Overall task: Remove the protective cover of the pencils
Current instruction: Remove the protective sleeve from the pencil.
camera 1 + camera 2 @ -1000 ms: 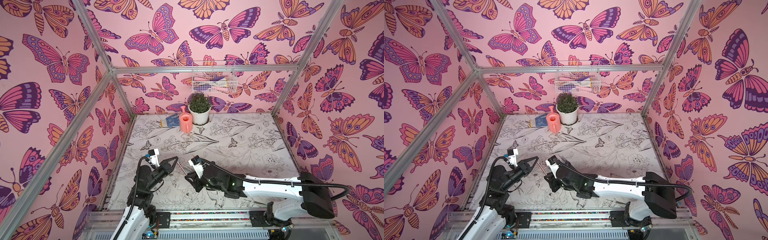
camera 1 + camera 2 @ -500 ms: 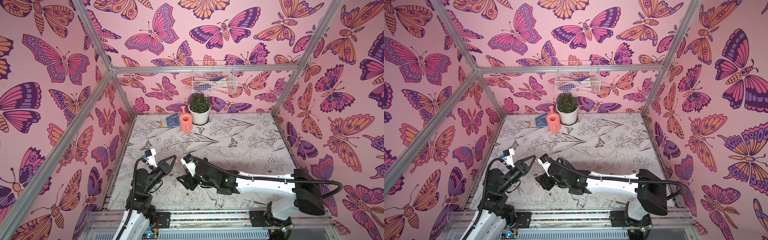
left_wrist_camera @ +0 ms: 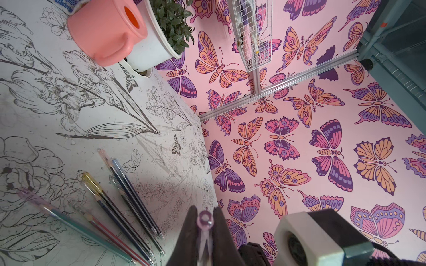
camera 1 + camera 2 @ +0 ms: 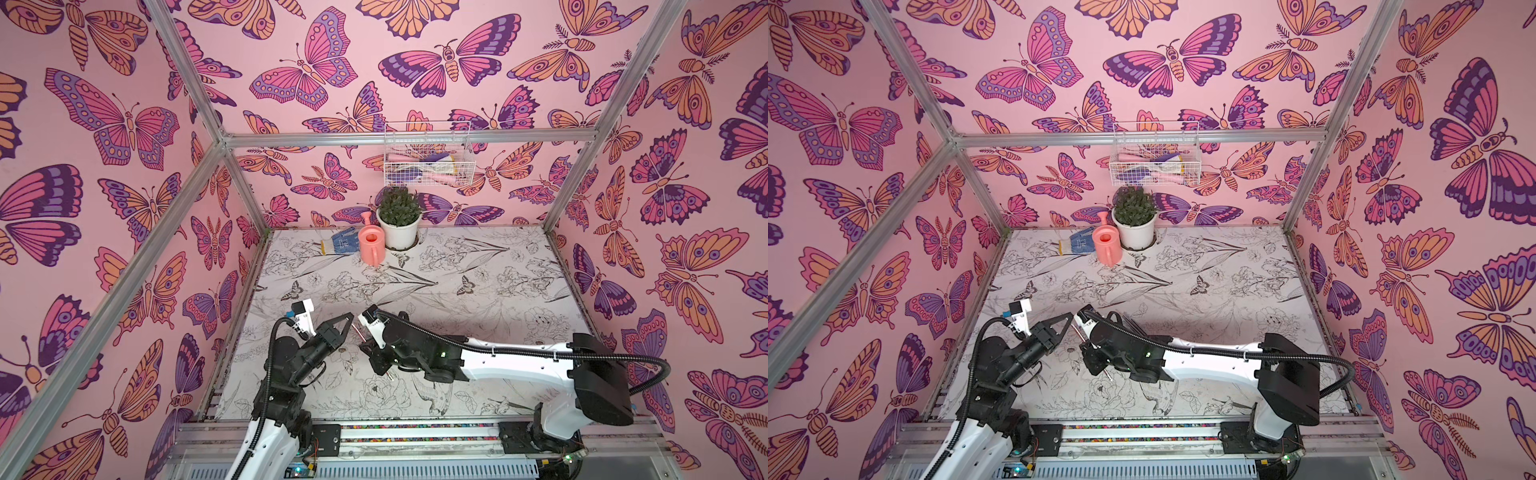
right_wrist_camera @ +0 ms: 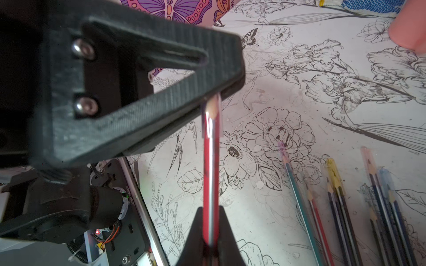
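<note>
- Left gripper (image 3: 205, 217): jaws closed on the clear pink cover (image 5: 213, 108) at the tip of the red pencil (image 5: 208, 175), which is held above the table (image 4: 457, 270)
- Right gripper (image 5: 210, 221): jaws clamped on the same pencil's shaft, further from the tip; the cover sits over the point
- Remaining pencils (image 3: 119, 207): lying roughly side by side on the table near both grippers, several with clear covers on their tips
</note>
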Motion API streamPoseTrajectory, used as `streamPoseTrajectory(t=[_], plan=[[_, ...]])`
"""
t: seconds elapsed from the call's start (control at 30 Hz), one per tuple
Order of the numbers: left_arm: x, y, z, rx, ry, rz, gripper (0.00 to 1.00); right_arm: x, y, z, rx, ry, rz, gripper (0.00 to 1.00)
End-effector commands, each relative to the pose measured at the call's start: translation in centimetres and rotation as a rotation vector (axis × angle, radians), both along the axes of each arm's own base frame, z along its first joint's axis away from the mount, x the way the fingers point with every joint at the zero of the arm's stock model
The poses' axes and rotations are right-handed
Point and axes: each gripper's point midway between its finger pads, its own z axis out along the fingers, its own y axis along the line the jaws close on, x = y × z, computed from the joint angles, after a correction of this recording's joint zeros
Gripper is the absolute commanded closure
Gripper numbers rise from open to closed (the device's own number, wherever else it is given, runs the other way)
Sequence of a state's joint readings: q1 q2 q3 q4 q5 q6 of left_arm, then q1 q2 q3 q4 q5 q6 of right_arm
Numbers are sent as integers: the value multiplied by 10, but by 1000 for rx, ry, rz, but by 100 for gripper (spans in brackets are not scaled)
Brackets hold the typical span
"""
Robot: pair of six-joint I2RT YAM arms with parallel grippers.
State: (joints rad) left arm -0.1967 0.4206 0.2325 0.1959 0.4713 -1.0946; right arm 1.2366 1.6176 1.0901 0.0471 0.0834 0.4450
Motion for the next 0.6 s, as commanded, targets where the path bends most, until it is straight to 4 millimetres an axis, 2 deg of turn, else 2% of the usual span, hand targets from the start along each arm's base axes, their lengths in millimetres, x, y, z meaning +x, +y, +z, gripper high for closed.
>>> streamPoseTrajectory(t=[0.0,0.07,0.13,0.37,0.57], plan=[[7,13,-1,44,10,79,93,-13,-1,3,26,27,53,100],[11,17,-3,54,17,101,91,-17,-5,-4,27,41,59,100],[14,20,-5,63,28,113,91,-20,-10,3,56,43,63,100],[30,27,-13,29,57,122,94,-29,-23,-10,58,75,66,100],[32,34,-25,31,87,149,93,-33,-32,-29,9,89,73,100]])
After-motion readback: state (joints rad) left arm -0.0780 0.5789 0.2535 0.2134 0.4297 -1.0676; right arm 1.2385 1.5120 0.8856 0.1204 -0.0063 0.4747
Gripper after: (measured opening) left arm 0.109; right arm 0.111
